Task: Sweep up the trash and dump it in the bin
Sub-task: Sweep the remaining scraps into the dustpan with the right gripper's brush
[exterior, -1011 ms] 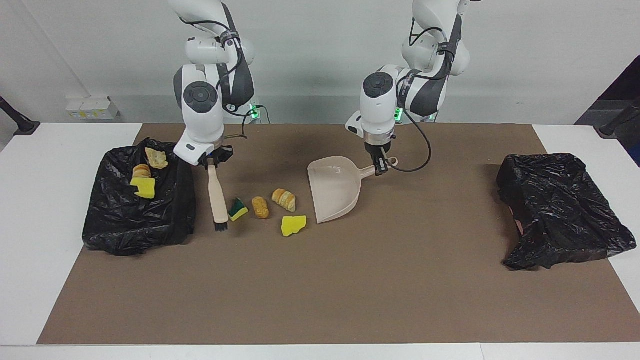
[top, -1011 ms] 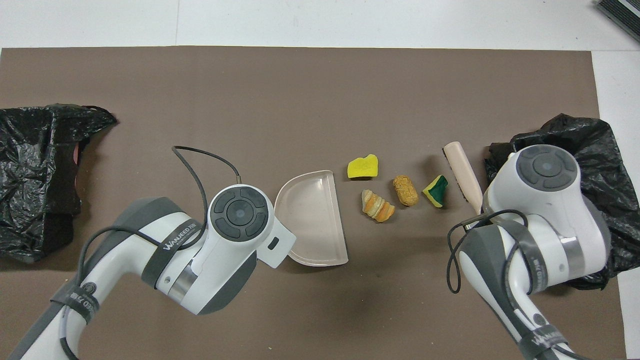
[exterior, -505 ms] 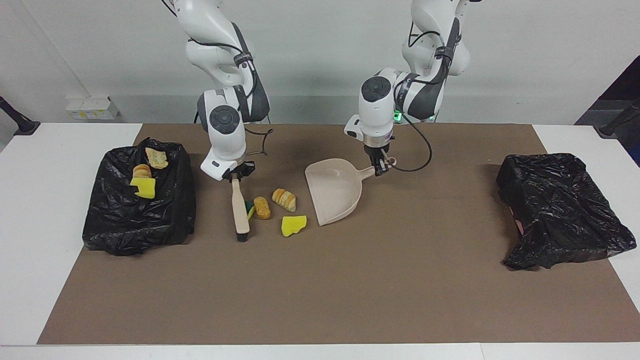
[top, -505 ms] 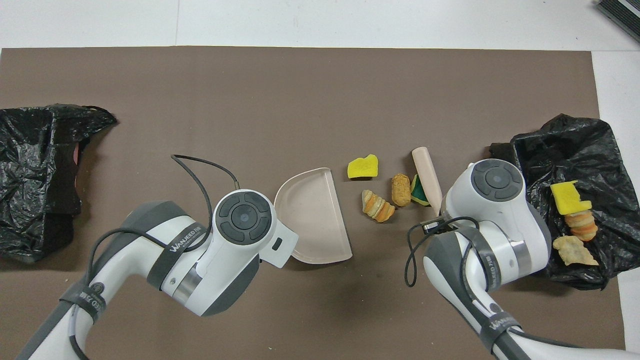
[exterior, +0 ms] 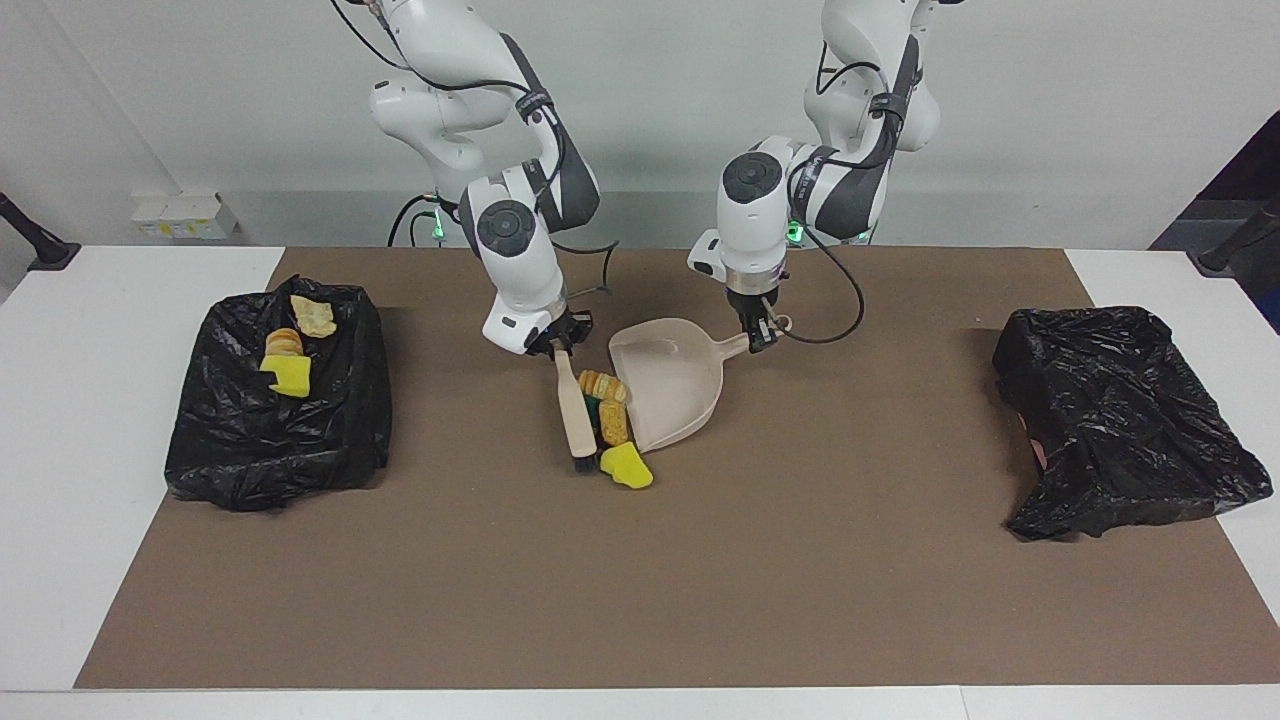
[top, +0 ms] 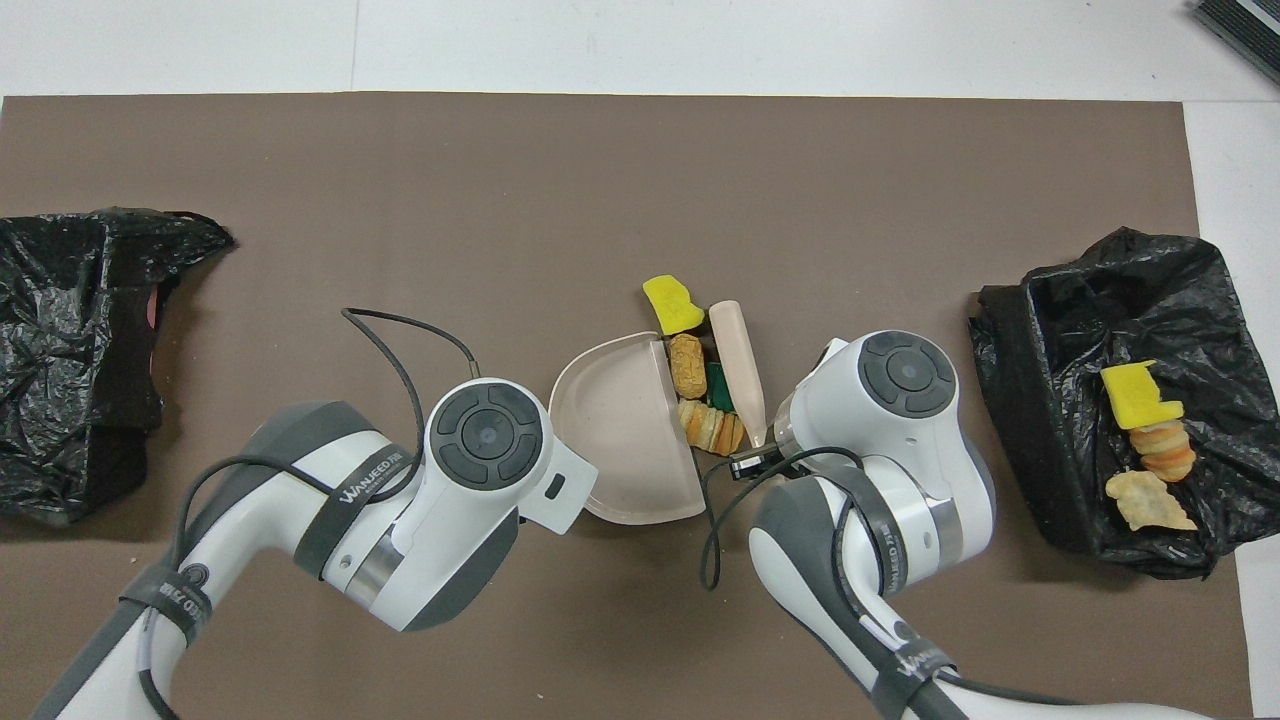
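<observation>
The right gripper (exterior: 556, 347) is clamped shut on the handle of the brush (exterior: 573, 412), which lies low over the brown mat (exterior: 640, 580) of the worktop with its bristle end pointing away from the robots. The left gripper (exterior: 760, 335) is closed on the handle of the dustpan (exterior: 668, 385), holding its open lip toward the brush, evidently so that the pan acts as a fixed backstop while the brush drives material against it. Four scraps of trash sit wedged between brush and pan lip: a ridged bread chunk (exterior: 603, 385) at the lip nearest the robots, a green-backed sponge piece (top: 718, 380) against the brush, a tan bread chunk (exterior: 614, 424), and a yellow sponge piece (exterior: 627, 466) farthest from the robots, off the end of the lip and judged at risk of missing the pan. None appears fully inside the pan yet. Three further scraps (exterior: 288, 355) rest on the black-bagged bin (exterior: 275, 440) at the right arm's end; a second bagged bin (exterior: 1120, 420) lies at the left arm's end. Compared with a second ago, the brush has travelled from beside the first bin across to the pan, gathering the formerly spread scraps into a tight row; the pan has shifted only slightly.
</observation>
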`<state>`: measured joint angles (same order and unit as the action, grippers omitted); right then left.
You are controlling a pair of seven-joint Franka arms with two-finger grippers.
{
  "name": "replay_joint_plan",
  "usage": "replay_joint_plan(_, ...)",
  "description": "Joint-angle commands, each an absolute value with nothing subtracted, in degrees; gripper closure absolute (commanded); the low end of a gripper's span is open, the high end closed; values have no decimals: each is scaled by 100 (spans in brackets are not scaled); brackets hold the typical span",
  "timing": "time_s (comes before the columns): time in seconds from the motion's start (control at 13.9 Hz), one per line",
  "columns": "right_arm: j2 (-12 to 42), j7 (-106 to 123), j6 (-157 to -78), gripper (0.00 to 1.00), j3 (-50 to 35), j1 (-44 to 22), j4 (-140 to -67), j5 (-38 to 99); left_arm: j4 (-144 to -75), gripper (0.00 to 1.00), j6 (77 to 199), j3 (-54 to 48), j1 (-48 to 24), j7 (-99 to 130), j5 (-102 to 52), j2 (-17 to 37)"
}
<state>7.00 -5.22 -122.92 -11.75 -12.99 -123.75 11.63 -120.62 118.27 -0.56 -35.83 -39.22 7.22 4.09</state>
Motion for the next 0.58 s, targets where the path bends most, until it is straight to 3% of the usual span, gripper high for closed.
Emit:
replay_joint_plan(0.0, 791, -501, -12357, 100, -1213, -1458, -12138, 1835, -12217, 100, 12146, 35, -3709, -3735, 835, 378)
replay_joint_plan(0.51, 581, -290, -12209, 100, -1239, -1573, -12147, 2619, -12287, 100, 12463, 26, -3639, -3744, 817, 404)
